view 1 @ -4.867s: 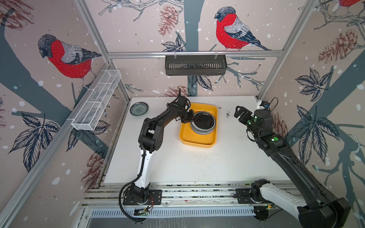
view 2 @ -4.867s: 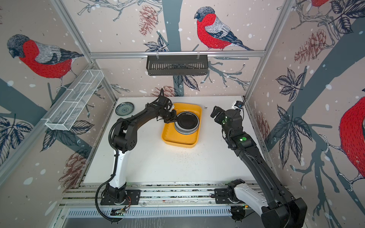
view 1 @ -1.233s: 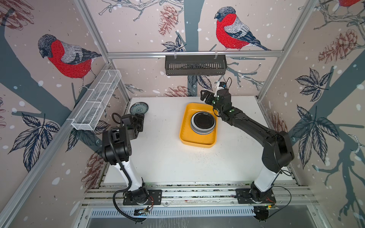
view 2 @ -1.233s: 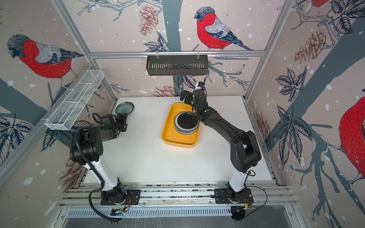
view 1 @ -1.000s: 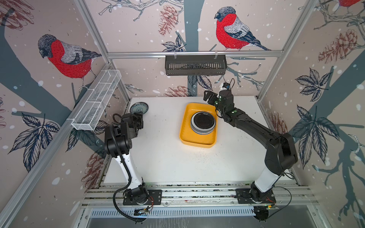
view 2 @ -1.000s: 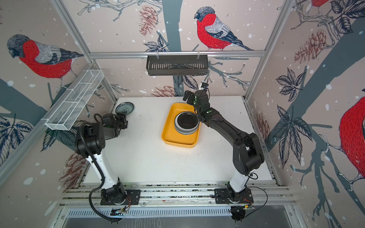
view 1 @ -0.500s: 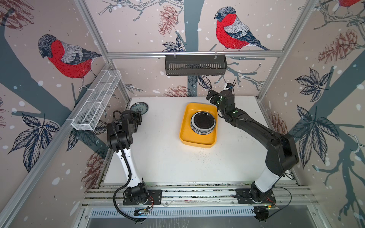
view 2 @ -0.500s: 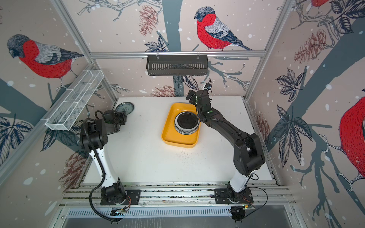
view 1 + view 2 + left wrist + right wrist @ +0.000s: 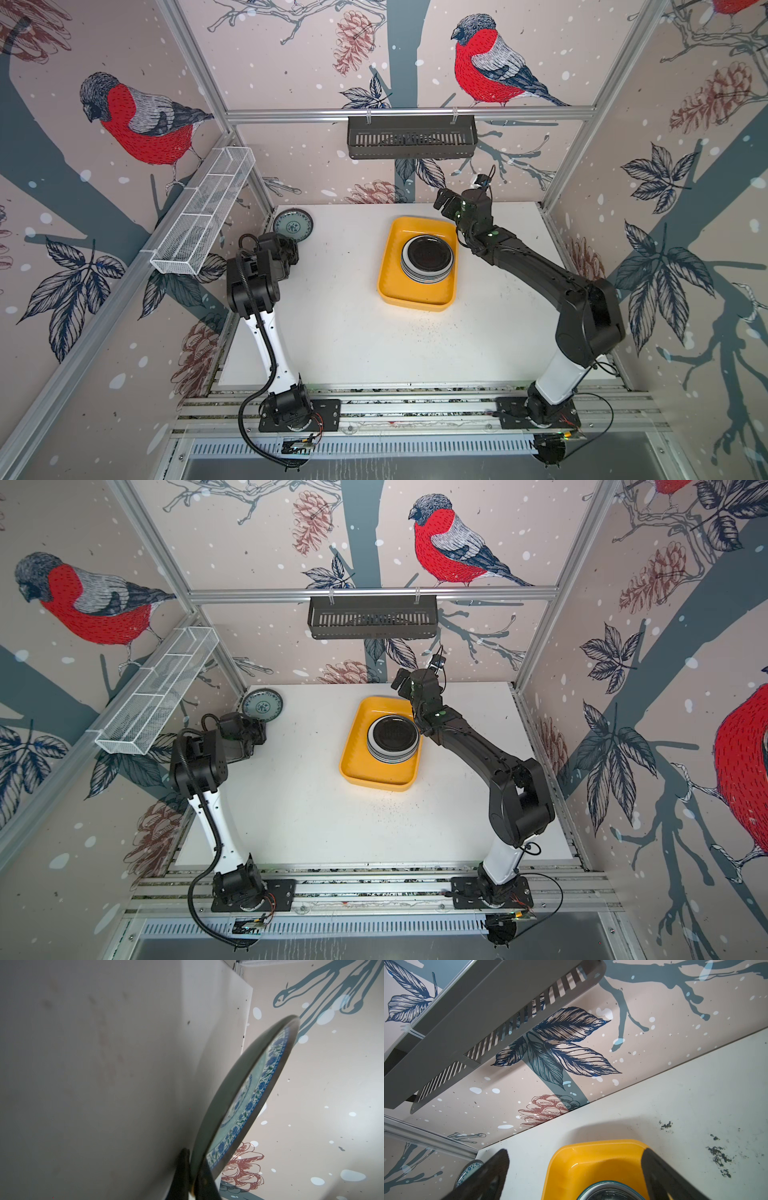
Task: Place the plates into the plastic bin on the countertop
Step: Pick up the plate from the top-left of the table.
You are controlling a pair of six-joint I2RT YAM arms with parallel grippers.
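**One Plate Pinched, the Rest in the Yellow Bin**

High on the left wall hangs a long white wire basket [image 9: 203, 212]. Below it, in the far left corner of the white bench [image 9: 332, 332], is a teal plate [image 9: 293, 225] with a ring of blue flowers. The left gripper [image 9: 294, 246] is right at the near edge of this plate. In the left wrist view its two dark fingers [image 9: 181, 1174] are pressed together on the rim of the teal plate [image 9: 249, 1093], one on each side. So it is pinching the plate. From there the plate looks tipped, with one edge out past the side of the bench toward the wall. I cannot tell if any part of it rests on the bench.

Further right, toward the far side of the bench, sits the yellow plastic bin [image 9: 415, 301]. Inside it is a stack of plates [image 9: 424, 276]. The top one is a small black plate [image 9: 427, 257]. On the far wall above the bin hangs a black rack [image 9: 411, 137] with slots.

The right gripper [image 9: 444, 204] is up in the air just past the far right corner of the bin. It is spread wide and holds nothing. In the right wrist view its two dark fingers [image 9: 488, 1176] stand far apart. The yellow corner of the plastic bin [image 9: 591, 1159] shows between them.
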